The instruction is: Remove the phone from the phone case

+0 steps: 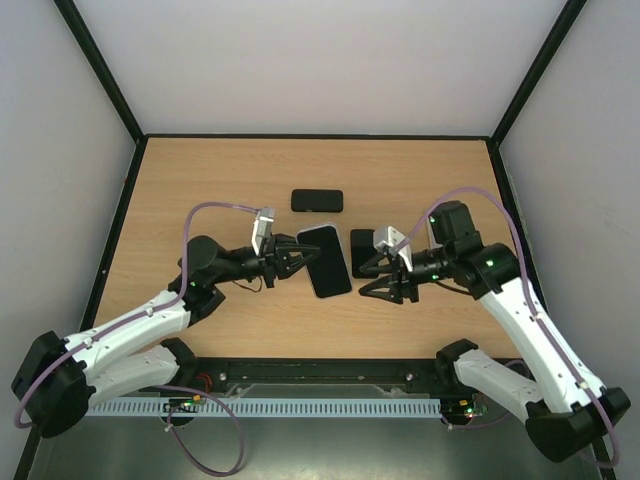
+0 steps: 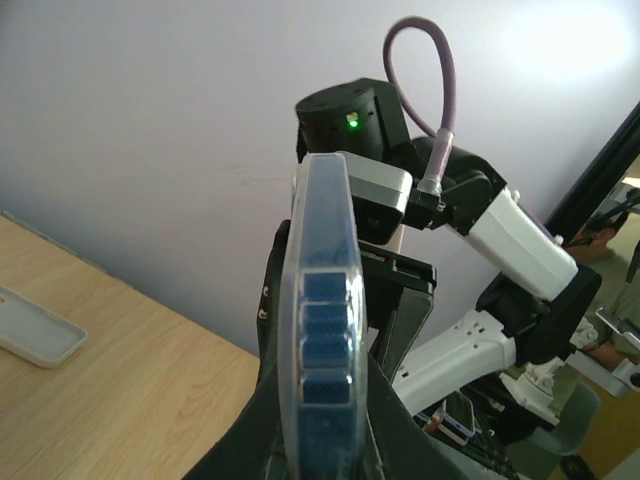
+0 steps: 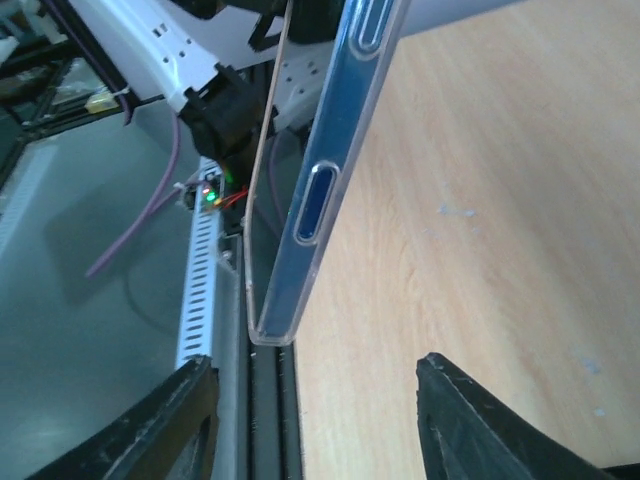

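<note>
at the phone's (image 1: 327,262) left end, left gripper (image 1: 300,258) clamped on it, pinching through the clear case (image 3: 312,190) wrapped round its rim. seen edge-on in both wrist views, clear case upright between the left pads. just right of the phone, right gripper (image 1: 362,279) with fingers (image 3: 480,425) spread wide, touching nothing, clear case's lower corner just ahead of the gap. right of the phone, partly hidden under the right gripper, black case (image 1: 361,243) flat on the table (image 1: 200,190). beyond the phone, apart from it, another black slab (image 1: 317,200); phone or shell, cannot tell.
</note>
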`<state>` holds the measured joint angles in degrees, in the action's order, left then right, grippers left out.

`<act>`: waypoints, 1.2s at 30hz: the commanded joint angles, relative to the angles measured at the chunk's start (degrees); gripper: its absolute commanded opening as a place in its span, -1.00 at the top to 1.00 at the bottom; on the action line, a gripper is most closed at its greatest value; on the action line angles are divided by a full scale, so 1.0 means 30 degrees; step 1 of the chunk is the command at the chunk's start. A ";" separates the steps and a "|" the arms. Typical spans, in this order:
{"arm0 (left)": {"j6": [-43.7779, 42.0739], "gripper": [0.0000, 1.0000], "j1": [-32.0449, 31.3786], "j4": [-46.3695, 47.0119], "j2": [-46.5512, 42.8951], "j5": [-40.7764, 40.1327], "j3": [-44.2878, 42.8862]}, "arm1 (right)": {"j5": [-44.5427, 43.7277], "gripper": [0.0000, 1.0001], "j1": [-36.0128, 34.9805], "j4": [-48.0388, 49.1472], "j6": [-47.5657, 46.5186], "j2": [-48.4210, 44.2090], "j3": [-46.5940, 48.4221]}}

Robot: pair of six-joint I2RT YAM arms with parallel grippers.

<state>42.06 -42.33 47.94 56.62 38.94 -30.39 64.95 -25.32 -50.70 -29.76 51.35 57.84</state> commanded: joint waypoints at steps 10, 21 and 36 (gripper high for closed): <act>-0.0826 0.95 0.0105 -0.0283 -0.0241 0.1110 -0.1002 | -0.1350 0.06 -0.4414 -0.1718 -0.1366 0.2017 0.1618; 0.0114 0.95 0.0105 0.0296 -0.0055 0.1735 -0.1084 | -0.1918 0.28 -0.4509 -0.1353 -0.1899 0.1597 0.1178; 0.4083 0.95 -0.0105 0.3341 0.0859 0.2492 -0.0924 | -0.2725 0.62 -0.4534 0.0220 -0.1706 0.0697 0.0485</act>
<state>50.09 -42.35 49.63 58.98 45.41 -31.18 58.28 -38.50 -53.06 -34.92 54.22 60.20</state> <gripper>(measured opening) 0.068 0.202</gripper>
